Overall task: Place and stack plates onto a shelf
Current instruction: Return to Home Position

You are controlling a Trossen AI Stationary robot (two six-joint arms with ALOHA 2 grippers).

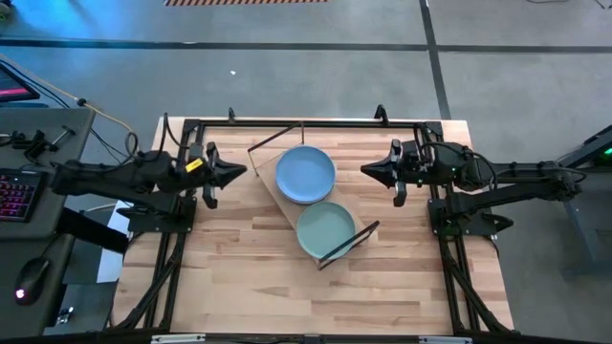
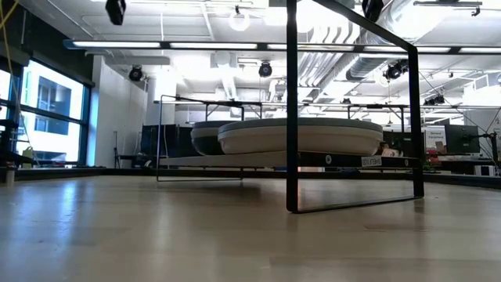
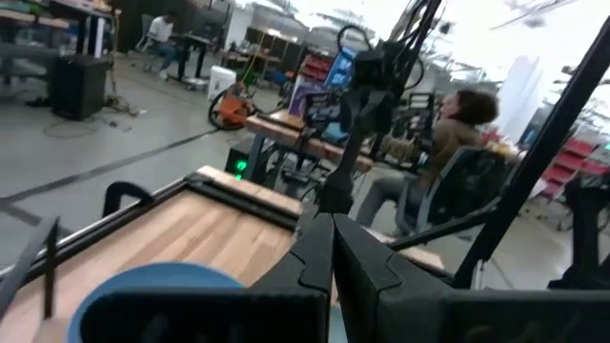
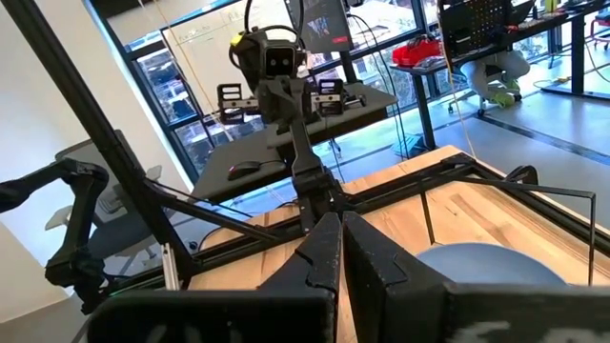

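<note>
The shelf (image 1: 287,203), a light wood board with dark rod frames, lies slantwise at the table's middle. On it sit a light blue plate (image 1: 306,175) toward the far end and a sage green plate (image 1: 326,230) toward the near end; whether other plates lie beneath them I cannot tell. In the low view the near plate (image 2: 301,135) rests on the board behind a rod frame (image 2: 292,110). My left gripper (image 1: 242,171) hovers shut left of the blue plate (image 3: 157,284). My right gripper (image 1: 365,169) hovers shut right of the blue plate (image 4: 496,262).
A dark metal frame (image 1: 287,124) runs along the table's far edge and sides. Bare tabletop (image 1: 239,277) lies near and left of the shelf. A keyboard and mouse (image 1: 29,277) sit off the table's left. A seated person (image 3: 448,143) shows in the room beyond.
</note>
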